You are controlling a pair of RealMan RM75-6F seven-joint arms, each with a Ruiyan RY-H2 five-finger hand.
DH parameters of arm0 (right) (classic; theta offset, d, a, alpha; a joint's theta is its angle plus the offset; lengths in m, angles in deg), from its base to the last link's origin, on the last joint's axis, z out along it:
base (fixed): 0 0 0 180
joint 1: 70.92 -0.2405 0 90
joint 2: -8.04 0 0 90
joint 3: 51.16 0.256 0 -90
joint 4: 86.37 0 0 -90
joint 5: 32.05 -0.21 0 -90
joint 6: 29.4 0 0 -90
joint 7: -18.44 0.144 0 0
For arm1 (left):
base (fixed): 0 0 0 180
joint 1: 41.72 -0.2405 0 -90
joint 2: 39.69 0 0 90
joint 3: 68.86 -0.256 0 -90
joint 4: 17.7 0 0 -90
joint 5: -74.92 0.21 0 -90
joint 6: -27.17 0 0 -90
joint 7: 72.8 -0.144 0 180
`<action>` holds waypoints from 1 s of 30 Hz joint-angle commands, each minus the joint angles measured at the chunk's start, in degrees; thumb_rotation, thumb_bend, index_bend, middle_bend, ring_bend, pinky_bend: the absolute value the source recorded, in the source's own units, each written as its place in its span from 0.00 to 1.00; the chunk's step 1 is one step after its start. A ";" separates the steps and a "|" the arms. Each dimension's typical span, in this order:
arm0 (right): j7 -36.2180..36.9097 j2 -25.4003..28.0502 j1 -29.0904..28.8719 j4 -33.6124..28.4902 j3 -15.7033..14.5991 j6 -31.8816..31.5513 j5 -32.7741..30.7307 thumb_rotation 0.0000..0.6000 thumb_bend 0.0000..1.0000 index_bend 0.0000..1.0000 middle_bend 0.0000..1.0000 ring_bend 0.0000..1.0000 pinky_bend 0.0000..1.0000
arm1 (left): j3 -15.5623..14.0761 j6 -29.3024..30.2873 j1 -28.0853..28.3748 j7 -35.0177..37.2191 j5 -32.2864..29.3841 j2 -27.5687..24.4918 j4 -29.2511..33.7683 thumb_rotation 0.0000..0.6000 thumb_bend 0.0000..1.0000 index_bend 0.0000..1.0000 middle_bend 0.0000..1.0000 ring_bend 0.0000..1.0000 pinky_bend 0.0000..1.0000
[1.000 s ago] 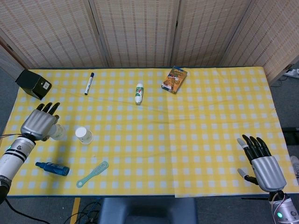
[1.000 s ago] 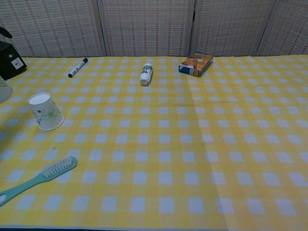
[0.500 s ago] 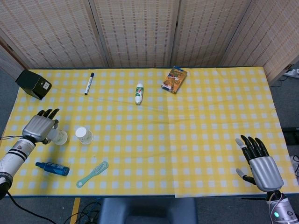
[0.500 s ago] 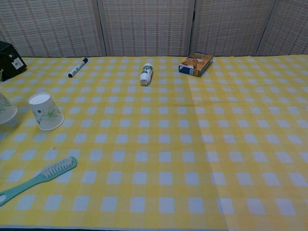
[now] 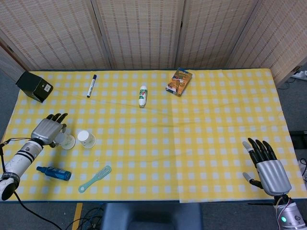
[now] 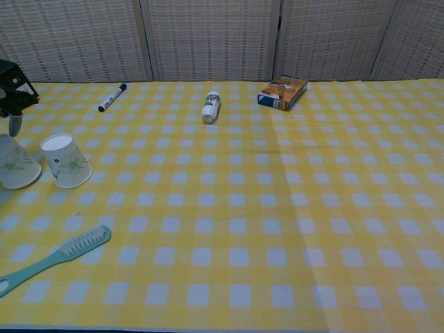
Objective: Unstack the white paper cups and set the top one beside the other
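Note:
Two white paper cups stand upside down side by side on the yellow checked table. One paper cup [image 5: 87, 139] [image 6: 66, 161] stands free. The other cup [image 5: 67, 141] [image 6: 15, 164] sits just to its left, with my left hand [image 5: 49, 129] held against it from the left; its fingers stretch out over the cup. In the chest view several fingers show, just above this cup's base. My right hand [image 5: 266, 166] hovers open at the near right table edge, far from both cups, holding nothing.
A blue bottle [image 5: 54, 173] and a teal brush [image 5: 95, 178] [image 6: 52, 259] lie in front of the cups. A black box [image 5: 34, 86], a marker [image 5: 91, 85] [image 6: 112, 97], a white tube [image 5: 142, 95] [image 6: 211, 107] and a small carton [image 5: 179, 81] [image 6: 282, 92] lie further back.
My left hand has carried the cup to the right and down, from apart at the left to the table next to the free cup. The right hand has barely moved.

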 commanded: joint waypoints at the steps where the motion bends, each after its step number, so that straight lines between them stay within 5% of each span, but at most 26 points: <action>1: 0.05 0.01 0.00 0.05 0.07 0.01 -0.11 1.00 0.21 0.00 0.00 0.00 0.00 | 0.29 -1.25 0.36 -0.25 -1.07 -0.02 -0.04 1.00 0.24 0.23 0.00 0.00 0.15; 5: 0.20 0.06 -0.11 0.15 0.20 0.13 -0.26 1.00 0.21 0.00 0.00 0.00 0.00 | 0.53 -2.13 0.83 -2.06 -3.35 -1.15 1.21 1.00 0.24 0.02 0.00 0.00 0.15; 12: 1.23 0.59 0.01 0.08 0.15 -0.37 0.14 1.00 0.21 0.00 0.00 0.00 0.00 | 1.02 2.90 0.58 -8.85 -6.24 -8.28 10.12 1.00 0.24 0.00 0.00 0.00 0.15; 16: 2.40 1.16 0.05 0.21 -0.09 -0.67 0.78 1.00 0.21 0.00 0.00 0.00 0.00 | 1.74 11.56 -2.83 -10.84 -7.80 -18.53 23.74 1.00 0.24 0.00 0.00 0.00 0.15; 20: 3.89 1.80 0.17 0.28 -0.48 -1.26 1.83 1.00 0.21 0.00 0.00 0.00 0.00 | 2.46 23.56 -11.06 -1.62 -3.83 -24.88 33.80 1.00 0.24 0.00 0.00 0.00 0.15; 24: 5.28 2.44 0.15 0.22 -0.87 -1.22 2.36 1.00 0.21 0.00 0.00 0.00 0.00 | 0.33 37.34 -22.20 11.25 5.94 -23.78 35.49 1.00 0.24 0.00 0.00 0.00 0.15; 30: 6.25 2.78 0.06 0.36 -1.20 -0.95 2.72 1.00 0.21 0.00 0.00 0.00 0.00 | -2.89 55.18 -35.48 9.56 14.47 -10.96 28.76 1.00 0.24 0.00 0.00 0.00 0.15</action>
